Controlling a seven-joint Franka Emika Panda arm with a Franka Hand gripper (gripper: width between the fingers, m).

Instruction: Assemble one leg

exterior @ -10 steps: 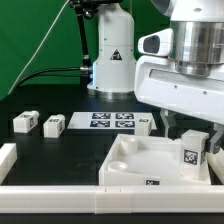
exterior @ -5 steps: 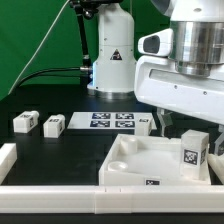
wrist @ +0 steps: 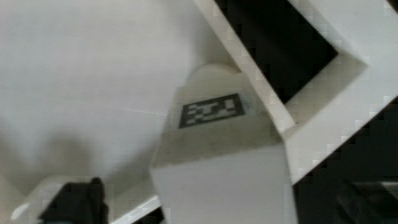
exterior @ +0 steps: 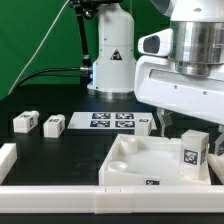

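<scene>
A leg (exterior: pixel 193 150), a small white block with a square tag, stands upright in the right near corner of the large white tray-like part (exterior: pixel 140 168). My gripper (exterior: pixel 190 132) hangs right over it. In the wrist view the leg (wrist: pixel 222 130) fills the middle, tag facing the camera. My gripper (wrist: pixel 222 208) straddles it: a dark finger (wrist: pixel 80 200) shows with a gap between it and the leg, so the jaws stand open. Two more legs (exterior: pixel 24 122) (exterior: pixel 53 125) lie at the exterior view's left, and a third (exterior: pixel 143 123) lies beside the marker board.
The marker board (exterior: pixel 112 121) lies flat at mid table. The arm's white base (exterior: pixel 110 60) stands behind it. A white rail (exterior: pixel 60 190) runs along the front edge, with a raised end piece (exterior: pixel 6 155) at the exterior view's left.
</scene>
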